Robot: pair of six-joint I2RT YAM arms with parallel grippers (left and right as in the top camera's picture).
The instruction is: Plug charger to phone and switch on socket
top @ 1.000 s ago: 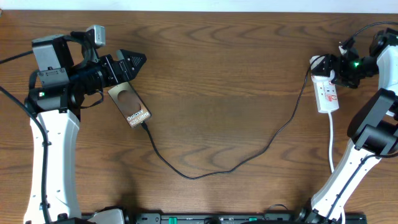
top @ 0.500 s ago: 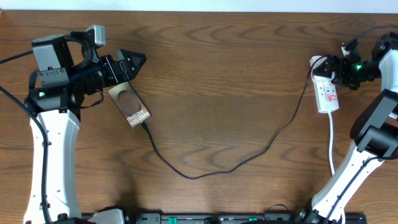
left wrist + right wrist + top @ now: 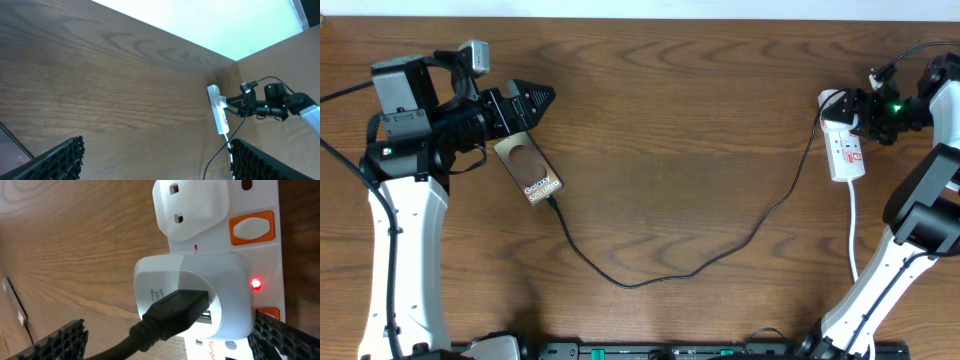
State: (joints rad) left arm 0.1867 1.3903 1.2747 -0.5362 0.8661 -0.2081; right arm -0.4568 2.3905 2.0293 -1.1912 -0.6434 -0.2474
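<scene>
The phone point(image 3: 529, 168) lies on the table at the left, lettering up. The charger cable point(image 3: 650, 278) runs from the phone's lower end across the table to a white adapter point(image 3: 200, 295) in the socket strip point(image 3: 846, 150) at the right. A red light point(image 3: 256, 284) glows on the strip beside the adapter. My left gripper point(image 3: 542, 98) is open high above the phone's far end, holding nothing. My right gripper point(image 3: 855, 113) is open, its fingers point(image 3: 165, 340) either side of the adapter over the strip. The strip also shows far off in the left wrist view point(image 3: 219, 111).
The strip's white cord point(image 3: 853, 235) runs toward the front edge beside my right arm. An empty outlet point(image 3: 192, 202) and an orange switch point(image 3: 251, 228) sit past the adapter. A black bar point(image 3: 670, 350) lines the table's front edge.
My right gripper has stayed in place over the strip. The left arm, phone and cable stay still.
</scene>
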